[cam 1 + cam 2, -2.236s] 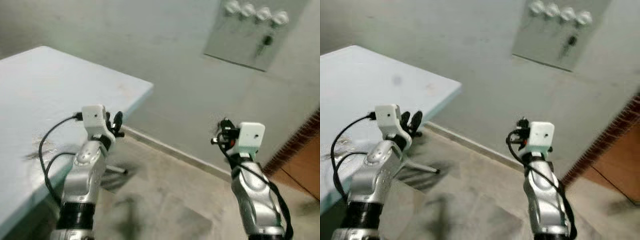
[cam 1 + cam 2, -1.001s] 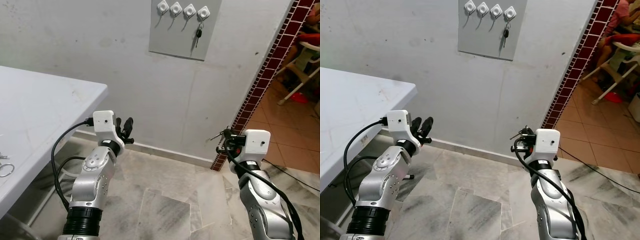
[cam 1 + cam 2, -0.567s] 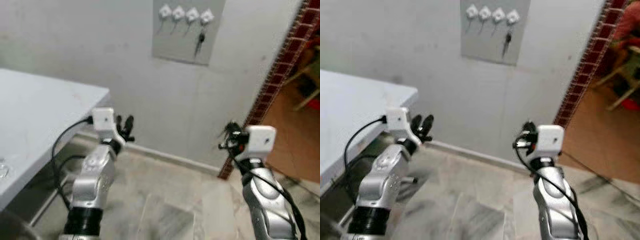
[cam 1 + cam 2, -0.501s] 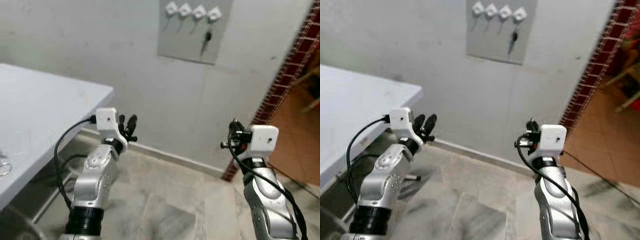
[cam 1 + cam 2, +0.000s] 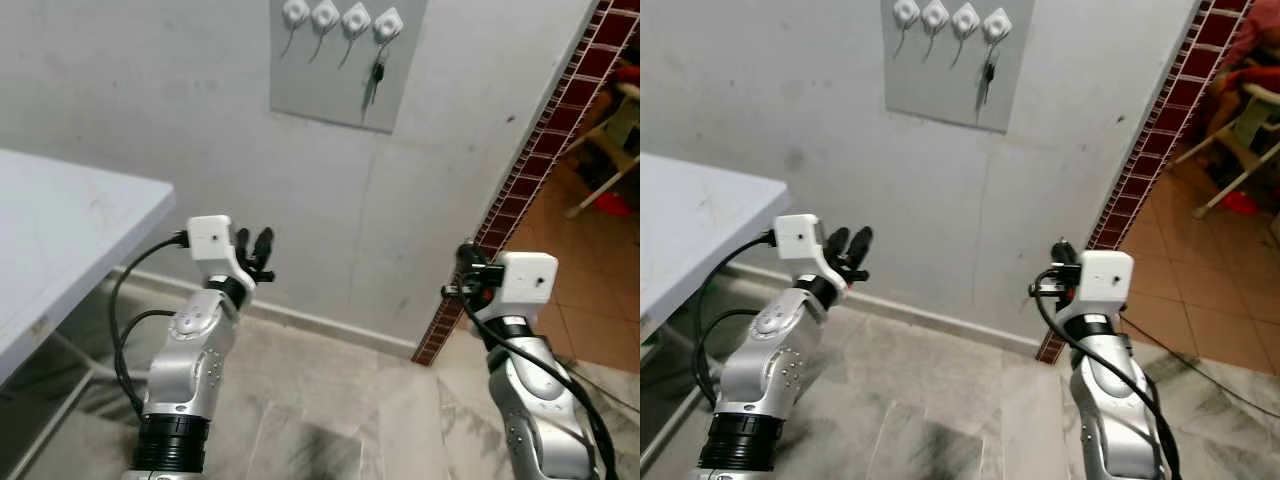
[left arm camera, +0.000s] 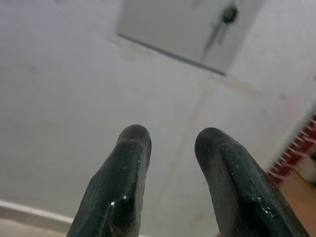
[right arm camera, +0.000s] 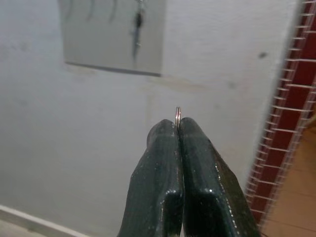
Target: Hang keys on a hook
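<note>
A grey panel [image 5: 330,85] hangs high on the wall and carries a row of several white hooks [image 5: 325,14]. A dark key [image 5: 376,74] dangles from the rightmost hook [image 5: 388,24]. My right gripper [image 5: 463,268] is raised in front of the wall, below and to the right of the panel. In the right wrist view its fingers [image 7: 163,148] are pressed shut on a thin key ring [image 7: 178,113] that pokes out at the tips. My left gripper [image 5: 253,243] is held up at the left, open with nothing between its fingers [image 6: 129,148].
A white table [image 5: 60,230] juts in from the left. A red tiled wall edge [image 5: 525,170] runs down at the right, and beyond it is an orange tiled floor with a chair [image 5: 1240,130] and a seated person. Marble floor [image 5: 330,400] lies between me and the wall.
The whole picture has shifted as the camera moved; less of the table shows and the panel sits further left. Both arms keep the same pose, the right still shut on the key ring.
</note>
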`<state>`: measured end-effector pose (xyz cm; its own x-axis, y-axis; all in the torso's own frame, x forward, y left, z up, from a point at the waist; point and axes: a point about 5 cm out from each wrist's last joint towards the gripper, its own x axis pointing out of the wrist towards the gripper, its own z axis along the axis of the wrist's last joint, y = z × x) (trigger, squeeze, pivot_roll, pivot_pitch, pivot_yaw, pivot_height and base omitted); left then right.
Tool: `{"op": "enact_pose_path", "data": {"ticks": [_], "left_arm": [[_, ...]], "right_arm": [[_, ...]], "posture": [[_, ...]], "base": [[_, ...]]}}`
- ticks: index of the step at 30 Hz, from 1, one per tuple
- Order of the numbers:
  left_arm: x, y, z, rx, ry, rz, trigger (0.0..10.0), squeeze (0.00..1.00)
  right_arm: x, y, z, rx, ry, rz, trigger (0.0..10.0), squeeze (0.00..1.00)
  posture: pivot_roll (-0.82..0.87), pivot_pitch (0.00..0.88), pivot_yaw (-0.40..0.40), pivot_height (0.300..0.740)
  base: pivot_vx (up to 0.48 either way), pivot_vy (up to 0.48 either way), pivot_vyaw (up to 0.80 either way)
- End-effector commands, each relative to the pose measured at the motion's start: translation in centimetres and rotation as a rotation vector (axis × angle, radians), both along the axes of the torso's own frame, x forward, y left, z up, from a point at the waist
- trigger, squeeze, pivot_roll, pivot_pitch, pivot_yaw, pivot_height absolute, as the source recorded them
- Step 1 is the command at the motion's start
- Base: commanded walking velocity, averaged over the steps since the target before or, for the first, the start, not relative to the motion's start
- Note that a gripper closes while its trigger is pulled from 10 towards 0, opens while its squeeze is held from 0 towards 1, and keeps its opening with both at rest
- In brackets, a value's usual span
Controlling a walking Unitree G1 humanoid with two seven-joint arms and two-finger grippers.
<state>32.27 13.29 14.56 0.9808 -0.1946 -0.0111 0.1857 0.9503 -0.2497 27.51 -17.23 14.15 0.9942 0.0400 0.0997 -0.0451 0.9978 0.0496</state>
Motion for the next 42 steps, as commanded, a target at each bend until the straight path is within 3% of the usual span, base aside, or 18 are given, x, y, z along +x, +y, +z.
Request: {"op": "enact_pose_path", "data": {"ticks": [1,12,30,42], "left_arm": [[-0.01,0.78,0.13,0.001,0.003,0.03,10.0,0.0],[-0.09,1.01,-0.01,-0.017,0.016,0.044,10.0,0.0],[-0.13,1.22,0.15,-0.009,0.017,0.046,10.0,0.0],[-0.05,1.17,0.47,0.029,0.005,0.033,10.0,0.0]], "right_arm": [[0.2,0.65,0.68,0.008,-0.027,0.024,10.0,0.0],[0.19,0.78,0.54,0.015,-0.02,0.027,10.0,0.0],[0.13,1.07,0.51,0.03,-0.019,0.025,10.0,0.0],[-0.05,1.19,0.56,0.039,-0.022,0.017,10.0,0.0]], "posture": [[0.13,0.0,-0.071,0.74],[0.13,0.0,-0.072,0.74],[0.14,0.0,-0.064,0.74],[0.14,0.0,-0.053,0.74]], "base": [[0.292,0.0,0.0],[0.277,0.122,0.0],[0.0,0.333,0.0],[0.393,0.124,0.0]]}}
